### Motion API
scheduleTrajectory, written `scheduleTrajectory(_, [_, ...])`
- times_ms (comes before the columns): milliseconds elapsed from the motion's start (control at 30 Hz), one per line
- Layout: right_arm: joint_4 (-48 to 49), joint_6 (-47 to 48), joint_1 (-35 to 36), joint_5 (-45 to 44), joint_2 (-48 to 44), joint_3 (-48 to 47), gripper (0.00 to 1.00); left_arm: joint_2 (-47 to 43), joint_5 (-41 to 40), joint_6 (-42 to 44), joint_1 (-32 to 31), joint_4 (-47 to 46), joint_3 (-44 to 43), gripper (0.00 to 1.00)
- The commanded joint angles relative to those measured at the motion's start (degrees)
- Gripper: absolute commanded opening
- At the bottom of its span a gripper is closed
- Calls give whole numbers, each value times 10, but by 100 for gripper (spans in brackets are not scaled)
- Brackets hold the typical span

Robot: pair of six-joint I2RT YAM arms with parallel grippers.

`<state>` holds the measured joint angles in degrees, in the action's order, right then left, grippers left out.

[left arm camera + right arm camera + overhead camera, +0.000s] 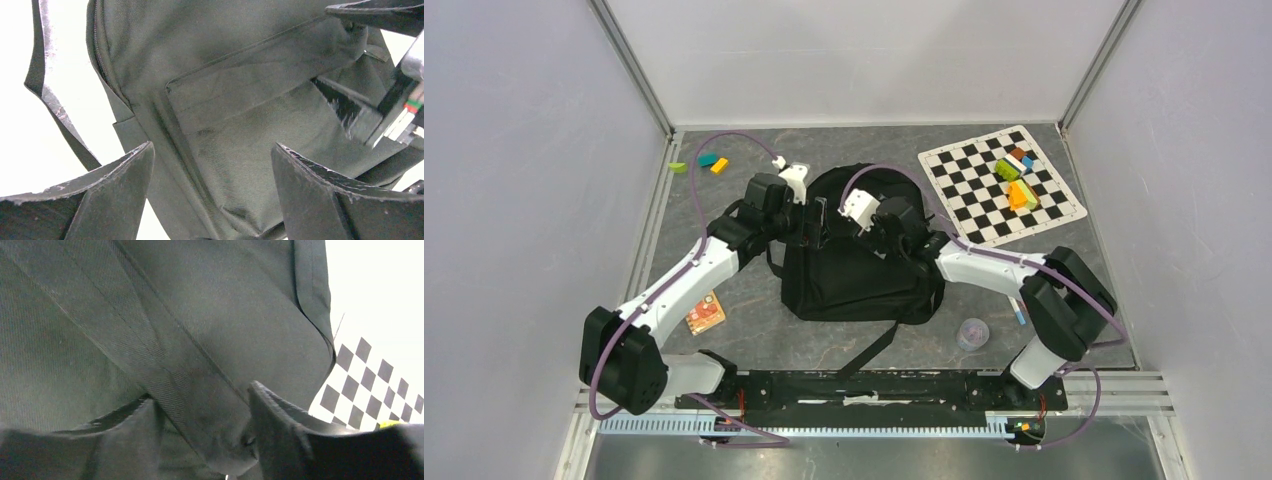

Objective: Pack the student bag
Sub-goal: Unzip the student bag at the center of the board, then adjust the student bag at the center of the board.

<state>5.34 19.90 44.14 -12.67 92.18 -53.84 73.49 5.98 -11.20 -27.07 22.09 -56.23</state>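
The student bag, a large black backpack, lies in the middle of the table with a strap trailing toward the near edge. My left gripper hovers over its upper left part. In the left wrist view the left gripper is wide open above the bag's front pocket, holding nothing. My right gripper is at the bag's upper right. In the right wrist view the right gripper has a fold of the bag's fabric between its fingers.
A black-and-white checkered mat with several coloured blocks lies at the back right. More small blocks sit at the back left. An orange packet lies left of the bag; a small round clear lid and a pen lie to its right.
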Motion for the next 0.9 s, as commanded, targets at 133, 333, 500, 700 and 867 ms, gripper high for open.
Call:
scheduleTrajectory(133, [6,-10,-6,-84,24,-92,8,-21,-50,-11,-44,9,7,92])
scheduleTrajectory(333, [-79,-46,-33,16,41,-162,0,-9,-15,9,-118,-58,24,92])
scheduleTrajectory(500, [-138,-72,-55,124,45,-188,0,40,65,111,-153,-152,34,92])
scheduleTrajectory(700, [-175,-81,-88,257,42,-199,0,99,80,228,-153,-214,37,94])
scheduleTrajectory(867, [-207,-66,-107,302,46,-208,0,139,81,300,-153,-188,10,94])
